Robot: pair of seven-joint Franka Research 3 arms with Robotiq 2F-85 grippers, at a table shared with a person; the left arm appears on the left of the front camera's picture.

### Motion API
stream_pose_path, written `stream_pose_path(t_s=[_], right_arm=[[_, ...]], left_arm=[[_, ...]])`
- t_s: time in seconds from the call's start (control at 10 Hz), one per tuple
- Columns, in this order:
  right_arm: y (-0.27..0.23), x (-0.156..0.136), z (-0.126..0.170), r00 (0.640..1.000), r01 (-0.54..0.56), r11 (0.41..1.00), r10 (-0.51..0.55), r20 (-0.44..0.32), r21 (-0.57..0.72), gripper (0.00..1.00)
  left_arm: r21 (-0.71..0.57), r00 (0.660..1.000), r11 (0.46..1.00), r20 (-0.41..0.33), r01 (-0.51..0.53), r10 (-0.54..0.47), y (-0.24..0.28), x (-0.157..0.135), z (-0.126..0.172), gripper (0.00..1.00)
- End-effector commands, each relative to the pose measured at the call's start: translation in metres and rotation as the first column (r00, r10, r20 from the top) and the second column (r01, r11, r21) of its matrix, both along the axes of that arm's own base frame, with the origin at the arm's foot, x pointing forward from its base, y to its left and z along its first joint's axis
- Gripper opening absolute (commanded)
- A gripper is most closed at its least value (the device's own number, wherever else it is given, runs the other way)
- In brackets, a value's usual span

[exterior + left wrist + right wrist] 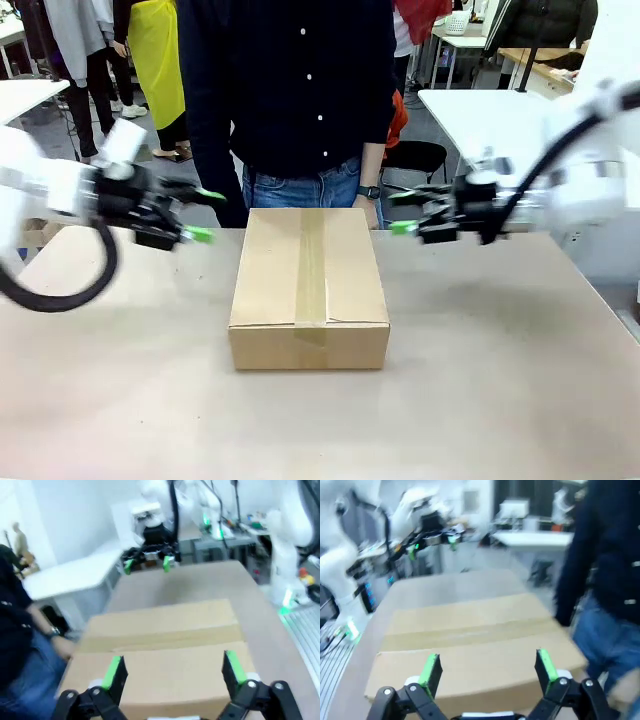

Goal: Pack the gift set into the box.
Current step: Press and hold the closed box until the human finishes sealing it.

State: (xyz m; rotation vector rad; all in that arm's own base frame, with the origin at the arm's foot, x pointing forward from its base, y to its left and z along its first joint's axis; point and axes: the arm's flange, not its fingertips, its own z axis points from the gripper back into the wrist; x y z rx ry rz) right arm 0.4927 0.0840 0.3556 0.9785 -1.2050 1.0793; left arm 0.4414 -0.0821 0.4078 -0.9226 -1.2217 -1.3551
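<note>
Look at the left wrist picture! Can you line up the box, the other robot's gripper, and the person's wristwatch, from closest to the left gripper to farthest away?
From the left gripper, nearest first:
1. The cardboard box, right in front of the open fingers, closed and taped.
2. The person's wristwatch, off to the picture's left, beside the box's edge.
3. The right gripper, across the table beyond the box, its green pads apart.

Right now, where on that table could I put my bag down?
Bare tabletop lies in front of the closed box and at either side. The far edge is crowded: left gripper, right gripper, person.
</note>
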Motion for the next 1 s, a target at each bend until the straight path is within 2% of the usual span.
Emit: stream_pose_path(t_s=[0.0, 0.1, 0.2, 0.3, 0.9], right_arm=[[-0.062, -0.044, -0.013, 0.972, 0.212, 0.963, -0.225, 0.065, 0.166, 1.0], [-0.087, -0.054, -0.024, 0.939, 0.319, 0.909, -0.342, 0.039, 0.269, 1.0], [-0.098, -0.057, -0.037, 0.896, 0.426, 0.848, -0.443, -0.02, 0.314, 1.0], [-0.087, -0.043, -0.007, 0.968, 0.247, 0.954, -0.252, 0.005, 0.172, 1.0], [-0.087, -0.043, -0.007, 0.968, 0.247, 0.954, -0.252, 0.005, 0.172, 1.0]], left_arm=[[-0.159, 0.99, 0.981, 0.057, -0.116, 0.126, 0.068, -0.027, -0.011, 1.0], [-0.288, 0.981, 0.941, 0.018, -0.178, 0.191, 0.095, -0.029, -0.02, 1.0], [-0.382, 0.944, 0.865, -0.079, -0.325, 0.32, 0.111, -0.025, -0.033, 1.0], [-0.169, 0.99, 0.976, 0.015, -0.139, 0.144, 0.086, -0.033, 0.006, 1.0], [-0.169, 0.99, 0.976, 0.015, -0.139, 0.144, 0.086, -0.033, 0.006, 1.0]])
